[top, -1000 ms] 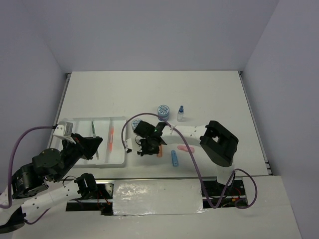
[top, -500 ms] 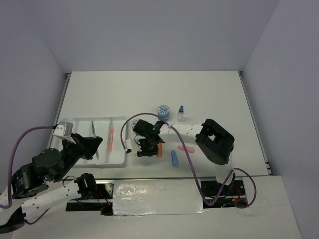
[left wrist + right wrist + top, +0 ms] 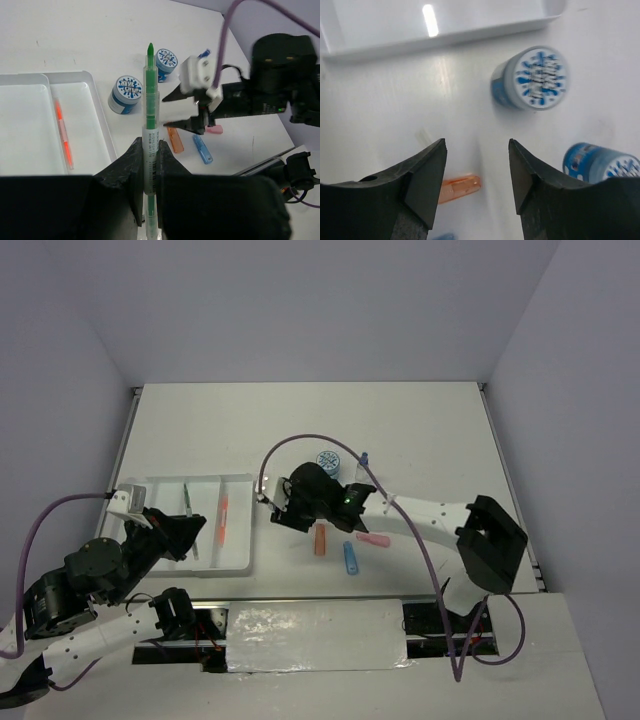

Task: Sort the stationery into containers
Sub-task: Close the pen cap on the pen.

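From above, the tray (image 3: 243, 480) lies on the left of the tabletop (image 3: 420, 420). An orange pen (image 3: 221, 520) lies lengthwise in one of its right-hand compartments. The left fingers (image 3: 172, 532) are over the tray's near part, clamped on a green pen (image 3: 187, 498) that points away from the bases. The right fingers (image 3: 280, 517) sit just right of the tray, low over the tabletop. Beyond that arm one pot (image 3: 327, 460) shows in part, with a bottle (image 3: 363, 458) beside it. An orange marker (image 3: 320, 540), an eraser (image 3: 372, 538) and a blue marker (image 3: 350, 558) lie near one another on the tabletop.

In the left wrist view, the left fingers (image 3: 134, 165) grip the green pen (image 3: 150, 100) around its middle, tip forward. Past it stand two pots (image 3: 129, 91) (image 3: 166, 59), outside the tray (image 3: 100, 117), where the orange pen (image 3: 62, 132) lies. The right fingers (image 3: 181, 125) are spread apart, holding nothing. Close below them are the orange marker (image 3: 175, 140), blue marker (image 3: 202, 150) and eraser (image 3: 215, 130).

In the right wrist view, the right fingers (image 3: 427, 170) stand apart, with bare tabletop between them. The orange marker (image 3: 460, 186) lies by the left finger. One pot (image 3: 532, 80) stands near the tray's edge (image 3: 445, 37); the other (image 3: 597, 162) is at right.
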Available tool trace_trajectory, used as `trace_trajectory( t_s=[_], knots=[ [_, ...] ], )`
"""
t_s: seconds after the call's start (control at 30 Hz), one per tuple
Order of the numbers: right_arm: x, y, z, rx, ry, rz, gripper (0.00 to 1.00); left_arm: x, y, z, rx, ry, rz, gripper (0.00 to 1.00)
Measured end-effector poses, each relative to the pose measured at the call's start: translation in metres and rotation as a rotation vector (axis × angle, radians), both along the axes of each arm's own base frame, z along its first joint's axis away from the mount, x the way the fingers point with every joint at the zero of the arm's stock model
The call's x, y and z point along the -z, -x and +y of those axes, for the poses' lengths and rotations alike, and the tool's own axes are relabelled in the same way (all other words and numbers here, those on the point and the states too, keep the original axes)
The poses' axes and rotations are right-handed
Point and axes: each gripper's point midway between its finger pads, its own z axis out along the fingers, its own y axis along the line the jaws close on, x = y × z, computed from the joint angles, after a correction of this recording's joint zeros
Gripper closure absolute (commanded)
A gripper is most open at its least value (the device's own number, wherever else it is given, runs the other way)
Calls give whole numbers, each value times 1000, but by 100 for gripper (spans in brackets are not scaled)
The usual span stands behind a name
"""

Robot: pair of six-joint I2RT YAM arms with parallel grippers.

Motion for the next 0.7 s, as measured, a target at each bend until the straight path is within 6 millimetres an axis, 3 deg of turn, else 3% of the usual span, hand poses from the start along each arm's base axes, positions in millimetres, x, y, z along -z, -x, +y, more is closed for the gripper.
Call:
trace_trajectory(
  t_s=[0.07, 0.17, 0.27, 0.37, 0.47, 0.57, 0.63, 0.7],
  knots=[
    [-25, -6, 3, 130, -111, -41, 45, 0, 0, 0, -1, 0, 0, 100],
    [-62, -1, 11, 373, -297, -55, 43, 0, -1, 1, -8, -1, 0, 100],
    [-73, 4, 15, 741, -426, 78, 43, 2, -2, 5, -30, -7, 2, 100],
    [-55, 0, 18, 1202, -525, 265, 46, 4, -4, 10, -59, -6, 12, 99],
    [-11, 6, 13, 1597, -481, 341, 34, 8, -5, 15, -87, -13, 21, 100],
    [30, 12, 22, 1809, -457, 346, 33, 8, -6, 16, -102, -9, 27, 100],
    [51, 24, 3, 1904, -392, 311, 33, 10, -6, 17, -106, -16, 31, 100],
    [56, 34, -15, 1964, -354, 277, 34, 11, -7, 17, -108, -22, 34, 100]
  ],
)
